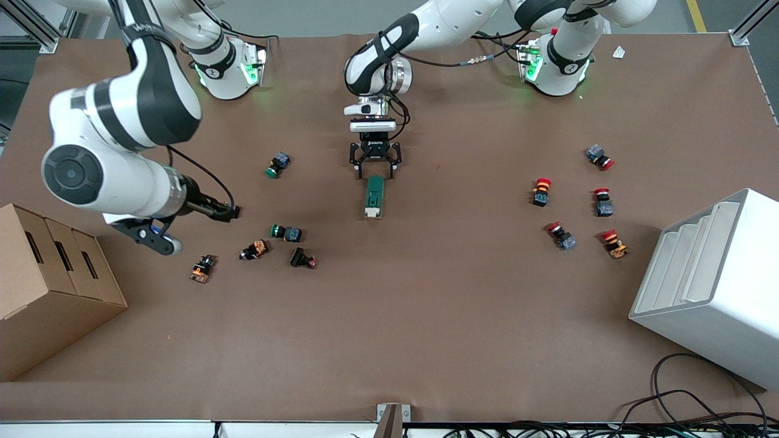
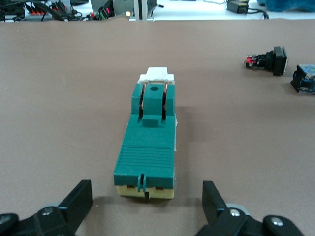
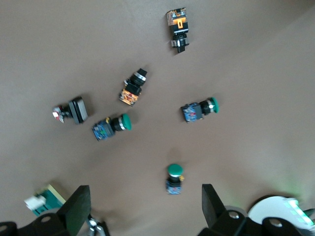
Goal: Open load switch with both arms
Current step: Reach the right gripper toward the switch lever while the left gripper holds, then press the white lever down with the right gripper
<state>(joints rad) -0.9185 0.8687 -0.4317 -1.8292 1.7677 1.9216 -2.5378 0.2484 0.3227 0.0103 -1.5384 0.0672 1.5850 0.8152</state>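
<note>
Your left tool [image 1: 374, 170] open, over load switch [image 1: 373, 196] end | right tool [image 3: 142, 206] open, moving above buttons | switch ungrasped, opening remains

This is a robotics lab bench. Two white arms are bolted at the table [image 1: 389, 340], which is covered in plain brown paper, with aluminium framing [image 1: 745, 27] at its corners. Loose cables [image 1: 700, 401] trail off one edge. Industrial push buttons [image 1: 569, 204] lie scattered about (red-capped and green-capped), beside a cardboard box [image 1: 48, 286] and a white tiered rack [image 1: 712, 280].
</note>
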